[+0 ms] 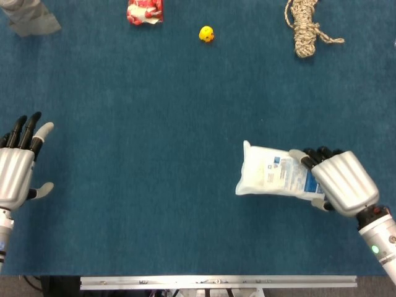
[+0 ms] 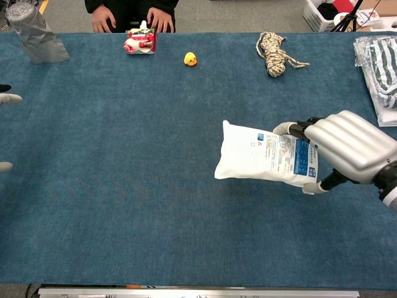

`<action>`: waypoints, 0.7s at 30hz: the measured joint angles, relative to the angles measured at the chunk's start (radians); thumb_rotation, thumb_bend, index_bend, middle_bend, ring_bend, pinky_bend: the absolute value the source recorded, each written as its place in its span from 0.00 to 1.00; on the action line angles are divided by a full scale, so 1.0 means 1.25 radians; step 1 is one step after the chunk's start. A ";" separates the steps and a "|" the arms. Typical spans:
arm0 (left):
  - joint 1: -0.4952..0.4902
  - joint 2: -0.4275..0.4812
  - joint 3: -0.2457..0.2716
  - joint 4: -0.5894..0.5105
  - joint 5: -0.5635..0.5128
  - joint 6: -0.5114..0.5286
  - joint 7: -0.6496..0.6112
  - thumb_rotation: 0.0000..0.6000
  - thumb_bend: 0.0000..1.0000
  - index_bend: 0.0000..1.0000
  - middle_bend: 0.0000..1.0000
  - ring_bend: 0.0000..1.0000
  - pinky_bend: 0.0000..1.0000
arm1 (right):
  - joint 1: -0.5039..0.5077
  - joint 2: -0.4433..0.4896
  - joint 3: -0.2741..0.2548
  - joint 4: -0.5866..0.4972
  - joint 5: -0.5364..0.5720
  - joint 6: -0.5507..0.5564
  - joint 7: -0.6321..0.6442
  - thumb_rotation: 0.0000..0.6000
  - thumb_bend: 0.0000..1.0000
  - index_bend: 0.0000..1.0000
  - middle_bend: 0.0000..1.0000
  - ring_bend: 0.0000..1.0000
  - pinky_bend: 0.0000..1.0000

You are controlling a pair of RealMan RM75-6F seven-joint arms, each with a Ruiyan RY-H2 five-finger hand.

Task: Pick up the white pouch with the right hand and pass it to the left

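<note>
My right hand [image 1: 340, 182] [image 2: 350, 147] grips the right end of the white pouch [image 1: 270, 174] [image 2: 260, 154], a soft white bag with a blue printed label. The pouch hangs lifted off the blue table cloth and sticks out to the left of the hand. At the far left my left hand [image 1: 17, 168] is open, fingers spread and pointing away from me. In the chest view only the fingertips [image 2: 8, 99] of that hand show at the left edge.
Along the far edge lie a red and white packet [image 1: 145, 11] [image 2: 139, 41], a small yellow duck [image 1: 206, 34] [image 2: 190, 59], a coiled rope [image 1: 306, 26] [image 2: 273, 52] and a grey wrapped item [image 1: 28, 17] [image 2: 34, 34]. Folded striped cloth in plastic [image 2: 378, 65] sits far right. A person's hands [image 2: 130, 18] rest beyond the table.
</note>
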 measured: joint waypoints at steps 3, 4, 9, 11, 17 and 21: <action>-0.007 -0.001 -0.007 -0.027 -0.009 -0.009 -0.003 1.00 0.00 0.15 0.04 0.03 0.26 | 0.003 0.006 0.021 -0.007 -0.015 0.006 -0.001 1.00 0.00 0.38 0.49 0.54 0.58; -0.010 -0.001 -0.009 -0.037 -0.013 -0.013 -0.004 1.00 0.00 0.15 0.04 0.03 0.26 | 0.004 0.008 0.028 -0.009 -0.020 0.008 -0.002 1.00 0.00 0.38 0.49 0.54 0.58; -0.037 -0.002 -0.027 -0.105 -0.053 -0.059 -0.018 1.00 0.00 0.15 0.06 0.05 0.27 | 0.013 0.018 0.066 -0.023 -0.050 0.018 -0.005 1.00 0.00 0.39 0.49 0.54 0.59; -0.051 -0.002 -0.035 -0.133 -0.075 -0.085 -0.033 1.00 0.00 0.15 0.06 0.06 0.27 | 0.016 0.022 0.079 -0.028 -0.061 0.022 -0.006 1.00 0.00 0.39 0.50 0.54 0.59; -0.095 -0.001 -0.056 -0.202 -0.166 -0.164 -0.062 1.00 0.00 0.15 0.07 0.07 0.27 | 0.027 0.029 0.111 -0.040 -0.084 0.020 -0.010 1.00 0.00 0.40 0.50 0.54 0.59; -0.125 0.002 -0.077 -0.239 -0.242 -0.214 -0.101 1.00 0.00 0.13 0.08 0.08 0.28 | 0.032 0.029 0.120 -0.041 -0.084 0.005 -0.012 1.00 0.00 0.40 0.50 0.54 0.59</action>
